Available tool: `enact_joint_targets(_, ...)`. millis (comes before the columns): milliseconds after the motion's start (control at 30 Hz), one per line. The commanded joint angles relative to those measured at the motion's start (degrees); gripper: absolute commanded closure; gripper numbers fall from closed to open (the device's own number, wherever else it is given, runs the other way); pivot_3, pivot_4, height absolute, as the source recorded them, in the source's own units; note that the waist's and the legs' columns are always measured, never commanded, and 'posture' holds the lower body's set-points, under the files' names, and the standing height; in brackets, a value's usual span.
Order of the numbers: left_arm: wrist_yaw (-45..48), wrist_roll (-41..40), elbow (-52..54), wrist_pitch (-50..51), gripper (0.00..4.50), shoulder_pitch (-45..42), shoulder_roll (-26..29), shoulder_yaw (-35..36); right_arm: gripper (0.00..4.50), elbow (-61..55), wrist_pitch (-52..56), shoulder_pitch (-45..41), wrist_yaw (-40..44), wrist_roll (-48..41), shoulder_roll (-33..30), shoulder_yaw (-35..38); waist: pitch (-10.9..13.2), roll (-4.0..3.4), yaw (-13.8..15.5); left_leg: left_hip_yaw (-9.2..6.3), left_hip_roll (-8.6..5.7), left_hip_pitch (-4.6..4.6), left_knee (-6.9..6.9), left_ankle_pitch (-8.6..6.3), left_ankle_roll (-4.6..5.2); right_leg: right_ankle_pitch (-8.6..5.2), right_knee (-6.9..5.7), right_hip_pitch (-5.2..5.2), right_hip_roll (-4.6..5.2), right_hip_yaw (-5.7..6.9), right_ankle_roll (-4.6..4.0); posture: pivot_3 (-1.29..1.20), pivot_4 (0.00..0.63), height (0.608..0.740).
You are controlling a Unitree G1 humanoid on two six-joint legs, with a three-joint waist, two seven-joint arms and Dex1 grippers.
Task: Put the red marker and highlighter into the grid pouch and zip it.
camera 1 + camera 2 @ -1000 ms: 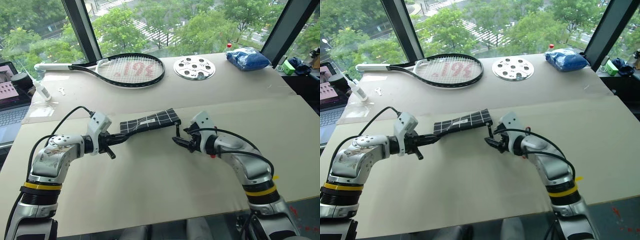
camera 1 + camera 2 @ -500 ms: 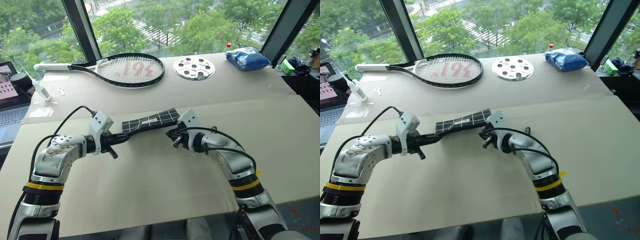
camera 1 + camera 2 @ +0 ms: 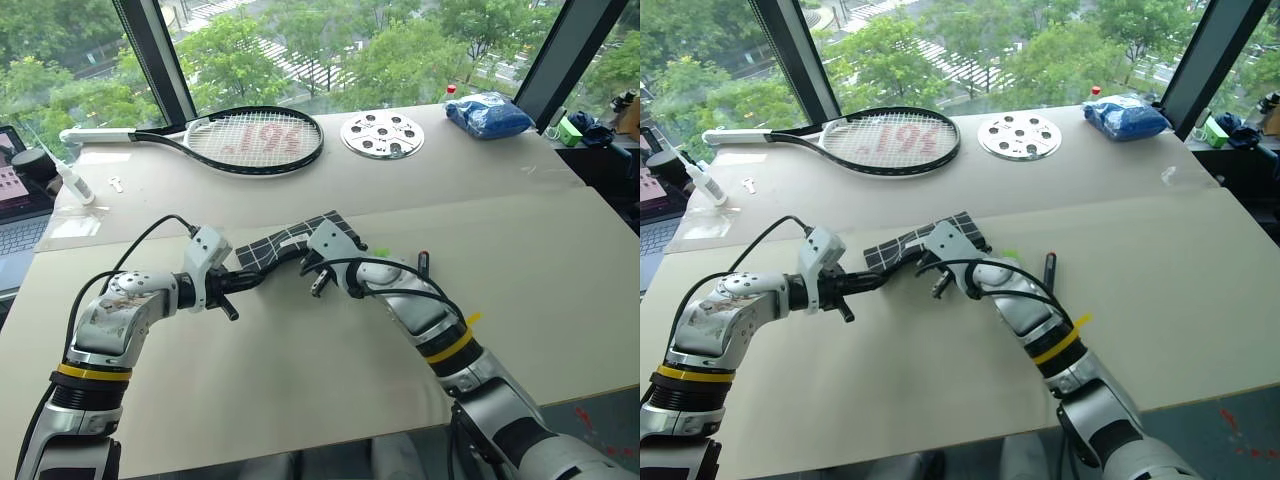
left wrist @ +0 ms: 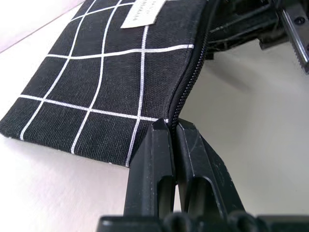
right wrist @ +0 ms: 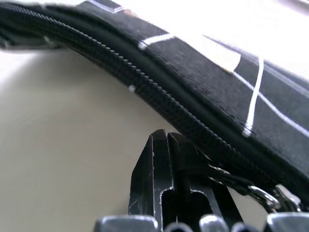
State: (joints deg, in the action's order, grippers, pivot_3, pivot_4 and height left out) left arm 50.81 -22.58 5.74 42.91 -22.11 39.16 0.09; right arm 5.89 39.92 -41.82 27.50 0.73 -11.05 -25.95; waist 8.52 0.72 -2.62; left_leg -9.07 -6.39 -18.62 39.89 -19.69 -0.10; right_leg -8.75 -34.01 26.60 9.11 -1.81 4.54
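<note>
While left pincer (image 4: 173, 133) pinches grid pouch (image 4: 120, 72) corner and right pincer (image 5: 166, 140) grips zipper pull (image 5: 263, 193), marker (image 3: 423, 264) and highlighter (image 3: 378, 252) risk being zipped out.

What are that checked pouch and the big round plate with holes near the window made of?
The grid pouch looks like woven black fabric, matte, with printed white lines and a toothed zipper, probably plastic. The round plate looks like polished metal: it gleams silvery and mirrors the light, though shiny plastic cannot be ruled out.
</note>
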Motion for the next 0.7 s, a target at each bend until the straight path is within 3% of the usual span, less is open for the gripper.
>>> enact_joint_targets(33, 1.2, 0.0, 1.3, -0.9, 4.5, -0.5, 1.0, -0.7, 4.49, 0.1, -1.8, -2.3, 0.8, -0.5, -0.5, 4.1, 0.0, 0.0, 0.0, 0.0, 0.0, 0.0, 0.0, 0.0, -0.01, 0.0, 0.0, 0.02, 0.0, 0.0, 0.0, 0.0, 0.15, 0.74)
enact_joint_targets(233, -0.8, 2.1, -0.7, -2.1, 4.5, -1.6, -0.1, -2.2, 4.49, 1.4, -1.1, -3.6, 1.1, -1.6, -1.7, 9.1, 0.0, 0.0, 0.1, 0.01, 0.0, -0.02, 0.01, -0.01, -0.01, 0.02, 0.01, 0.02, -0.02, 0.01, -0.02, 0.0, 0.15, 0.74)
enact_joint_targets(467, -11.0, 3.8, -5.7, -1.1, 4.5, -7.7, -9.5, -1.0, 4.49, -0.6, 0.7, -3.7, 0.9, -1.6, 3.0, 7.1, 0.0, 0.0, -0.2, 0.07, 0.22, -0.04, 0.07, -0.07, -0.13, 0.11, 0.0, 0.07, -0.31, 0.0, -0.17, 0.0, 0.15, 0.74)
enact_joint_targets(700, -11.0, 4.0, -4.4, 0.0, 4.5, -7.5, -10.6, -2.7, 4.49, 0.0, -0.5, -5.2, 1.4, 0.4, 3.0, 5.5, 0.0, 0.0, -0.2, 0.07, 0.21, -0.12, 0.14, -0.07, -0.13, 0.12, -0.02, 0.14, -0.31, 0.0, -0.18, 0.0, 0.15, 0.74)
